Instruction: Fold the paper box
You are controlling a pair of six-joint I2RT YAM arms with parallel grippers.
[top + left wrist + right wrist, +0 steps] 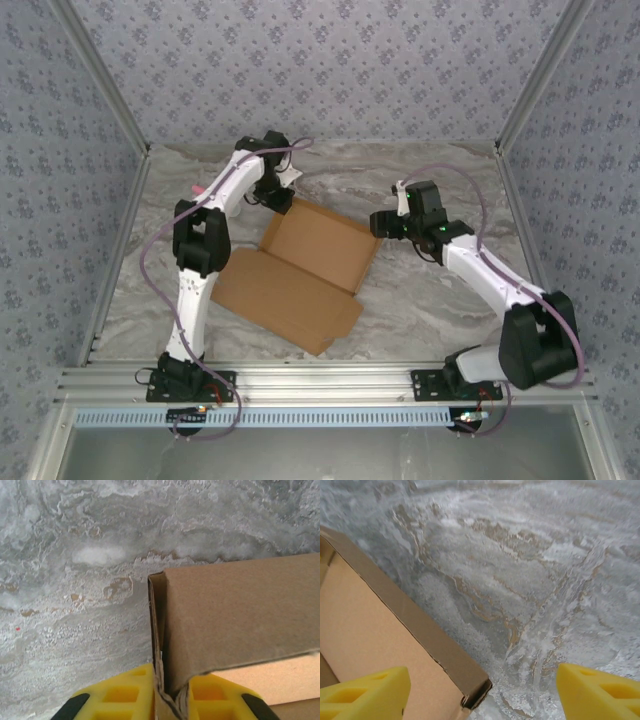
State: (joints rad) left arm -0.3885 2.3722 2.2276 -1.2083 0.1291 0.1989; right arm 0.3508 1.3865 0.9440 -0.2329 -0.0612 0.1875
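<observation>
Cardboard wall-raising is in hand: left pincer (171, 685) clamps the paper box (320, 245) corner, right pincer (482, 672) gapes open. Next, it likely should grip the wall beside it.

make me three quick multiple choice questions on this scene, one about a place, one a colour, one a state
1. Where does the paper box lie?
A. in the middle of the table
B. on the metal rail at the near edge
C. against the right wall

2. What colour are the fingers of the left hand?
A. black
B. yellow
C. green

3. How does the right hand stand?
A. shut on the box
B. shut on nothing
C. open, with one box corner between its fingers

Answers:
1 A: the top view shows the brown sheet lying mid-table.
2 B: yellow fingers flank the cardboard wall in the left wrist view.
3 C: the right wrist view shows its fingers far apart.
</observation>
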